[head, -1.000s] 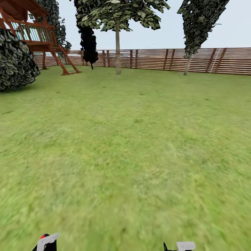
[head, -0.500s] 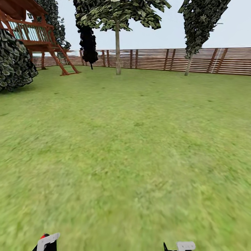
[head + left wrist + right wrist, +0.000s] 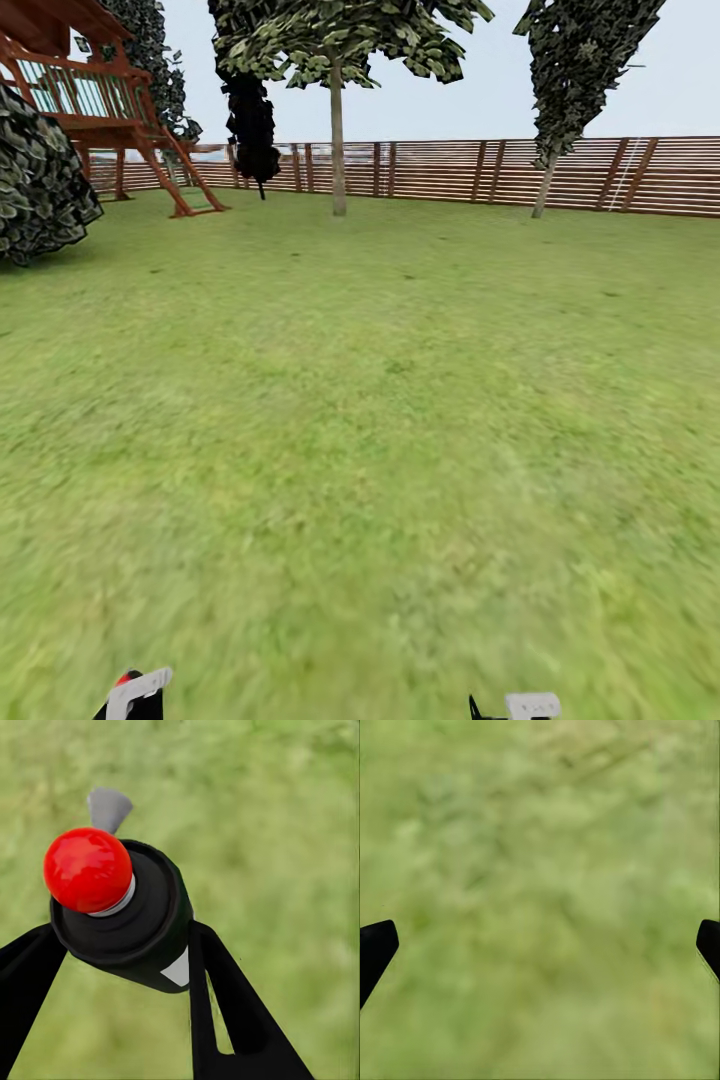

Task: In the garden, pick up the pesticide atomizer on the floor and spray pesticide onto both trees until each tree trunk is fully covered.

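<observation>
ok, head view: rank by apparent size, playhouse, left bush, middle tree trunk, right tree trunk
1. left bush
2. playhouse, close to the bush in size, both cropped by the frame
3. middle tree trunk
4. right tree trunk
Apparent size only; distances from the camera differ.

No readable text, label, brand, number or sign appears anywhere; the white patch on the pesticide atomizer (image 3: 178, 970) is blank as far as can be seen.

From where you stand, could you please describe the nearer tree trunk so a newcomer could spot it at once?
Look along the brown slatted fence at the lawn's far edge. The tree trunk stands before it, right of the wooden playhouse. Unlike the leaning trunk further right, it is straight and upright.
</observation>
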Controlling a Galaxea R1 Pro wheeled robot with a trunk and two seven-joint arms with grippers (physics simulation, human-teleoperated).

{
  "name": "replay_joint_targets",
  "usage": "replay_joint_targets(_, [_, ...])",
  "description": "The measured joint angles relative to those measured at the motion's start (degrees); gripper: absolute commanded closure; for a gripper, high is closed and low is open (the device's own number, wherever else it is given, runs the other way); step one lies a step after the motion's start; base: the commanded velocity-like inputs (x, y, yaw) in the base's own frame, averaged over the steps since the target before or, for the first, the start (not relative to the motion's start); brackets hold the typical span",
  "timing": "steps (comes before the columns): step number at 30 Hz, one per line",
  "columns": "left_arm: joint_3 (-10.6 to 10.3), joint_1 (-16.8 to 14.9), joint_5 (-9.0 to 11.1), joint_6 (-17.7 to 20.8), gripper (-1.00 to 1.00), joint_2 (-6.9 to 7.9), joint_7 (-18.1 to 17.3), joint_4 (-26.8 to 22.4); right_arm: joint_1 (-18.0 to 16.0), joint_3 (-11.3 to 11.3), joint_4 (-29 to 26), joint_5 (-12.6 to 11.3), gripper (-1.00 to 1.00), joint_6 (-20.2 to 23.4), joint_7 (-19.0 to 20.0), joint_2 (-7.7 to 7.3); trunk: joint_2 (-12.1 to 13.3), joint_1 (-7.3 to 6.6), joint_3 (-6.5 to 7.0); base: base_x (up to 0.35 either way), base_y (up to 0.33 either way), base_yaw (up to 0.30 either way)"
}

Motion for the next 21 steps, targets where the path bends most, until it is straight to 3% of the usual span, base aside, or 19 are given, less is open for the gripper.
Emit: replay_joint_targets(21, [0.0, 0.0, 0.0, 0.0, 1.0, -0.03, 0.0, 0.0, 0.0, 0.0, 0.0, 0.0, -1.0, 0.0, 0.0, 0.0, 0.0, 0.0, 0.0, 0.338, 0.0, 0.0])
